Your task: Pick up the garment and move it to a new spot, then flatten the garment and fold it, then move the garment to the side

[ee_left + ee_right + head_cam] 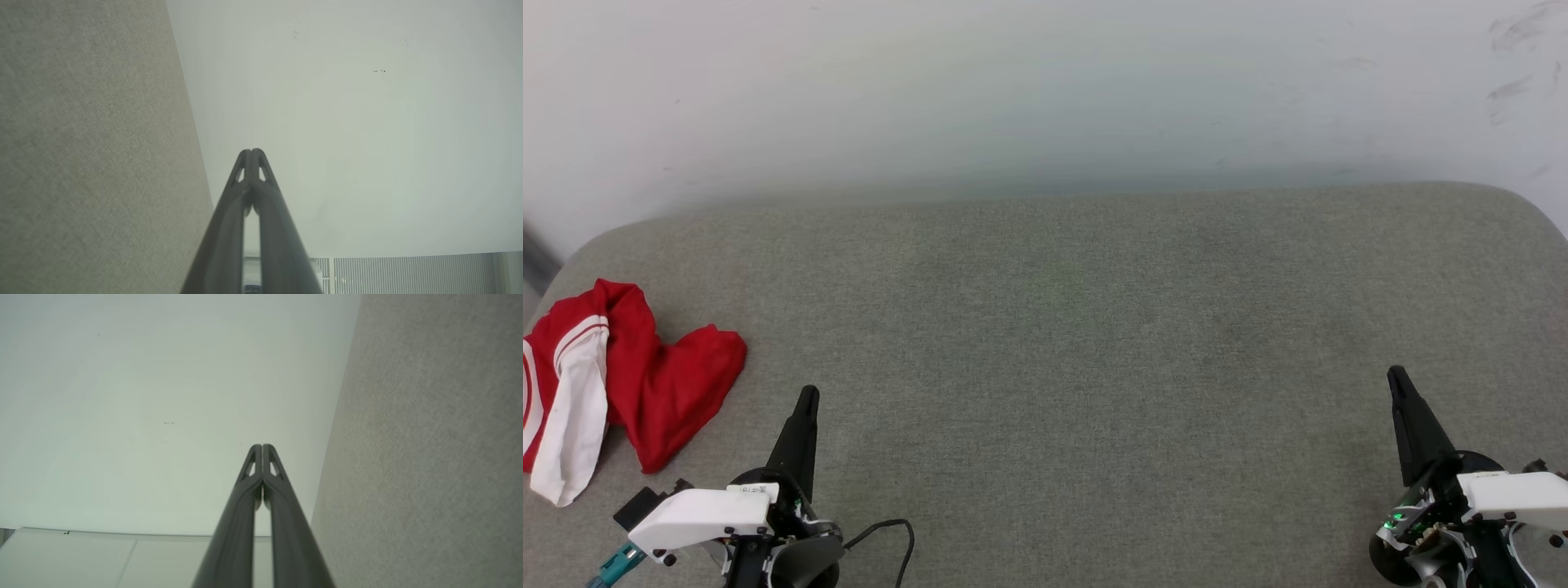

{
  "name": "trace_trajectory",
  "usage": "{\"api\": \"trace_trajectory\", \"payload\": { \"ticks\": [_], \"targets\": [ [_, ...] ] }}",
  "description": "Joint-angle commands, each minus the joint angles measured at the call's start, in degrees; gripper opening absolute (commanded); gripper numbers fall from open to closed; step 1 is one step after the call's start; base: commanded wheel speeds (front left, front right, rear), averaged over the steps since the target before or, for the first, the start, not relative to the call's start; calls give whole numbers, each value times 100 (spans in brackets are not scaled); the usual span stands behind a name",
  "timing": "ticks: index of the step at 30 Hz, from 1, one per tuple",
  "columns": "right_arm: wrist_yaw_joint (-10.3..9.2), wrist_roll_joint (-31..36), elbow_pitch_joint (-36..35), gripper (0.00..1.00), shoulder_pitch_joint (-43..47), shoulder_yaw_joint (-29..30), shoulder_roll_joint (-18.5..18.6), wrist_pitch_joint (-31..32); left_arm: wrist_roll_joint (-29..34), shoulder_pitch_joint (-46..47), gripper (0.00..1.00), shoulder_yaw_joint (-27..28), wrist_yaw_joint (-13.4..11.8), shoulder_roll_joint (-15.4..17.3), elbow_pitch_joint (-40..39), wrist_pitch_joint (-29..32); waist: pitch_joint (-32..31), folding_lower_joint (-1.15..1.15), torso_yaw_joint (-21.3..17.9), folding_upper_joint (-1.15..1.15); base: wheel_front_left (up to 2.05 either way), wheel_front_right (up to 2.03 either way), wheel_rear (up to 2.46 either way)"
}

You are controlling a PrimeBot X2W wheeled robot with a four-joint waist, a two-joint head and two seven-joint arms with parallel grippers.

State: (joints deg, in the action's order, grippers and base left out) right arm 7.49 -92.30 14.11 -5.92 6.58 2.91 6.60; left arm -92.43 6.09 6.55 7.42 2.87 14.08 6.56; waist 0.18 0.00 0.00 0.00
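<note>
Nearest to us, along the bottom of the head view, are our two end effectors. The left gripper (808, 398), with long dark fingers on a white wrist housing, is at lower left, and the matching right gripper (1396, 377) is at lower right. Each has its fingers pressed together tip to tip and holds nothing, and both wrist views show the tips meeting with no cloth between them.

The garment (662, 384), a small red jersey T-shirt with white short sleeves and red-and-white striped trim, lies crumpled at the far left of the grey woven fabric surface (1094, 327). It is partly cut off by the view's edge. It is near our left gripper, to its left and slightly beyond, and not touching it. No chest print shows in this heap.

We judge that the pick-up has not begun. Our left arm is the natural one for it, since the right is well apart from the garment. We should spread the fingers before descending and aim for a raised fold of the red body rather than the white sleeve trailing toward the near edge. Pinching only cloth, not the upholstery beneath, matters here. We should then lift until the whole shirt hangs free and carry it toward the open middle, where both arms can reach to flatten it.
</note>
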Motion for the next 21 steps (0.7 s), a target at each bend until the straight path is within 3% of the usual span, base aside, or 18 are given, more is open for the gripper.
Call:
{"api": "trace_trajectory", "payload": {
  "ticks": [1,20,21],
  "targets": [
    [0,-21,-18,0,-52,2,-9,9,2,29,0,10,20,-2,2,17,0,0,0,0,0,0,0],
    [0,-22,-18,0,-52,1,-9,8,3,29,0,8,20,-2,2,16,0,0,0,0,0,0,0],
    [1,2,13,100,10,0,0,-1,0,-7,100,-7,-1,-1,16,-2,0,0,0,0,0,0,0]
  ]
}}
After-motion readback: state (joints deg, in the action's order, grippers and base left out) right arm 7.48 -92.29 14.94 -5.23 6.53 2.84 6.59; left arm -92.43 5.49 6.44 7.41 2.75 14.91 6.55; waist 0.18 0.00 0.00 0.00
